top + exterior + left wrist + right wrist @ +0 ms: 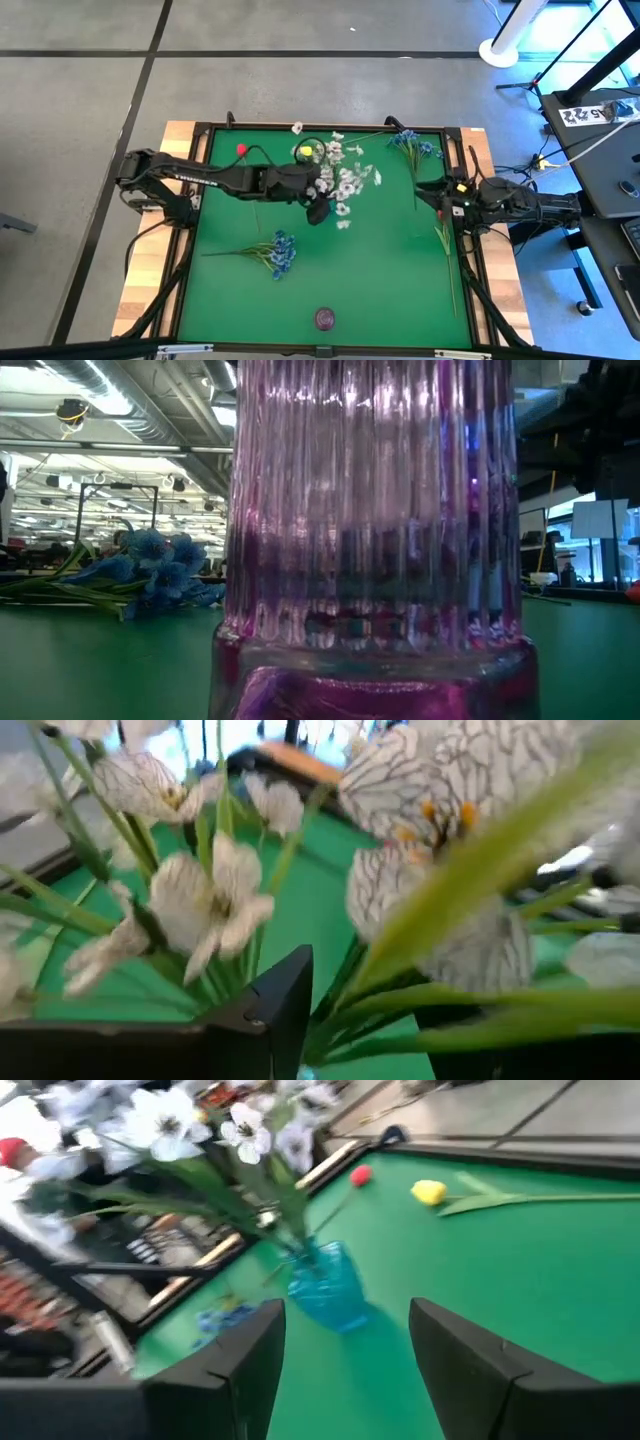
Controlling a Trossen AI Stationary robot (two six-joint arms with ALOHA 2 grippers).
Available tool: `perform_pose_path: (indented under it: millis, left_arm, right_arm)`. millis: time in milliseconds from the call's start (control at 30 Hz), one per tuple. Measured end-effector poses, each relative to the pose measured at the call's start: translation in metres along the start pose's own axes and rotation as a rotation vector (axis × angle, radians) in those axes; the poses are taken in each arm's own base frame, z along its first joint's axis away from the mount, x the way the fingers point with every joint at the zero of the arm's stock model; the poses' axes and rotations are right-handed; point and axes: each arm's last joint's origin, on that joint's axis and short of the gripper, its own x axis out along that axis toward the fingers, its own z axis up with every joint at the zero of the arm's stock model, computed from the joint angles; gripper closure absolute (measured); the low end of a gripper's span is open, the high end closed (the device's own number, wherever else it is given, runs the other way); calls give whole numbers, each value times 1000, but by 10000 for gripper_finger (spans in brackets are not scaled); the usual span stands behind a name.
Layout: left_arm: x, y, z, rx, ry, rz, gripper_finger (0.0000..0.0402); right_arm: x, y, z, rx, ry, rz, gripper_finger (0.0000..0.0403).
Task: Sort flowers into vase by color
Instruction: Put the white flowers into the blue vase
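My left gripper [318, 192] reaches over the table's middle and is part open around a spray of white flowers [345, 178]. Their stems run down into a blue vase [330, 1290], which stands on the green mat. My right gripper [441, 197] waits open near the right edge, touching nothing. A bunch of blue flowers [277, 251] lies flat on the mat, and a second blue bunch [410, 145] lies at the far right. A yellow bud [305, 152] and a red bud [241, 150] lie at the far side. A purple ribbed vase [325, 318] stands at the near edge. My left gripper is at the white flowers' bundled green stems [380, 1010], just below the blossoms, with its two fingers [270, 1010] apart. It comes level from the table's left, with the fingers across the stems. The spray stands roughly upright, and its lower stems [300, 1240] are in the blue vase.
The purple vase [370, 540] fills the low view, with blue flowers [160, 565] lying behind it on the left. A long green stem [446, 245] lies along the right side near my right gripper. A dark raised frame [200, 130] edges the mat. There is open mat at the near right.
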Motion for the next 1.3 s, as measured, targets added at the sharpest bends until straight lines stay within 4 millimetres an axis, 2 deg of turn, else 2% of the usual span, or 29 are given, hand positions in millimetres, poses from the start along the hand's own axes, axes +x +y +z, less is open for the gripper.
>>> perform_pose_path:
  millis: [333, 533, 800, 967, 1167, 1300]
  left_arm:
    - [-16, 2, 12, 65, 191, 102, 181]
    - [-15, -1, 16, 89, 148, 84, 171]
    - [1, -1, 14, 94, 102, 130, 170]
    - [5, 8, 15, 47, 100, 178, 170]
    - [0, 22, 23, -142, 102, 181, 170]
    - [0, 31, 19, -162, 155, 239, 170]
  right_arm:
    - [-1, -10, -6, -51, 4, -168, 187]
    - [-1, -10, -6, -53, 7, -170, 187]
    - [-1, -10, -6, -47, 5, -168, 187]
    - [-1, -9, -7, -41, 33, -134, 187]
    - [-1, -8, -7, -39, 50, -112, 187]
    - [-1, -8, -8, -39, 51, -113, 187]
